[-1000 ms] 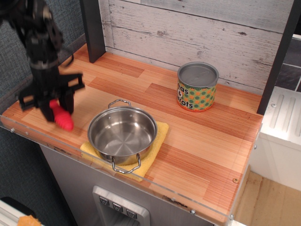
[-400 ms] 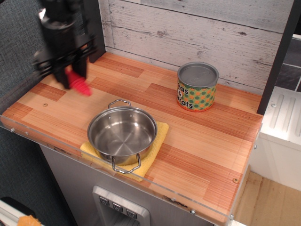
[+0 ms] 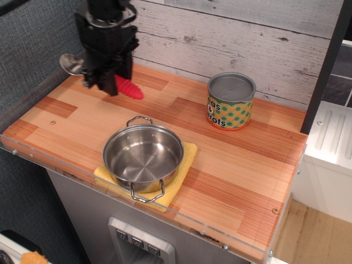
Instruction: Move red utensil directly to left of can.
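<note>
My black gripper (image 3: pixel 110 74) is shut on the red utensil (image 3: pixel 129 88), a spoon held above the back left of the counter. Its ribbed red handle sticks out to the right of the fingers and its silver bowl (image 3: pixel 71 64) sticks out to the left. The can (image 3: pixel 231 101), with a silver top and a green, orange and yellow dotted label, stands upright at the back right of the counter, well to the right of the spoon.
A steel two-handled pot (image 3: pixel 143 155) sits on a yellow cloth (image 3: pixel 186 165) at the front of the wooden counter (image 3: pixel 247 159). A dark post (image 3: pixel 107 22) and a plank wall (image 3: pixel 231 33) stand behind. A white unit (image 3: pixel 330 154) is at the right.
My gripper has lifted the spoon from the front left of the counter and carried it back and to the right, toward the can. The pot and can have not moved.
</note>
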### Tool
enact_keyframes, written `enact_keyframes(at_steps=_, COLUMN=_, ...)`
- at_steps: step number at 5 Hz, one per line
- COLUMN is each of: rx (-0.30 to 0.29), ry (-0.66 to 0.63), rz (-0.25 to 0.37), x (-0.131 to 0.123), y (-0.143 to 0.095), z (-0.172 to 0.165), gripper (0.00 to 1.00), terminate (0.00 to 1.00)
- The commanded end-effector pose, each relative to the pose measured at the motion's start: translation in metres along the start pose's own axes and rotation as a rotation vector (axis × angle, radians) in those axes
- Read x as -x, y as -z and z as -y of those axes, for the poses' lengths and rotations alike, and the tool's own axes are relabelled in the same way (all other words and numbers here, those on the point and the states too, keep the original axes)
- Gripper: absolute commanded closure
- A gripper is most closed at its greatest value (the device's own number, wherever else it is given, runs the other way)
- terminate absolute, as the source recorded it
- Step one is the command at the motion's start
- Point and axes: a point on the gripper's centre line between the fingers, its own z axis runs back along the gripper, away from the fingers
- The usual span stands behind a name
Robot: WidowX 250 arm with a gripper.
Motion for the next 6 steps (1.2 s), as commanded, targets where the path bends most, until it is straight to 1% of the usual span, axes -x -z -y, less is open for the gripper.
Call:
enact_keyframes(at_steps=1, rx=0.155, ry=-0.045, rz=0.025, x=0.019, y=0.0, z=0.05, gripper=1.0, terminate=0.0)
enact_keyframes(at_steps=2, rx=0.187, ry=-0.041, rz=0.009, x=0.024, y=0.007, z=0.069, gripper=1.0, terminate=0.0)
enact_keyframes(at_steps=4, rx=0.155, ry=-0.049, rz=-0.053, x=0.021, y=0.033, z=0.085, gripper=1.0, terminate=0.0)
enact_keyframes(at_steps=5, rx=0.13, ry=-0.046, rz=-0.08, x=0.022, y=0.044, z=0.085, gripper=1.0, terminate=0.0)
enact_keyframes(at_steps=6, rx=0.119, ry=-0.049, rz=-0.09, x=0.024, y=0.054, z=0.084, gripper=1.0, terminate=0.0)
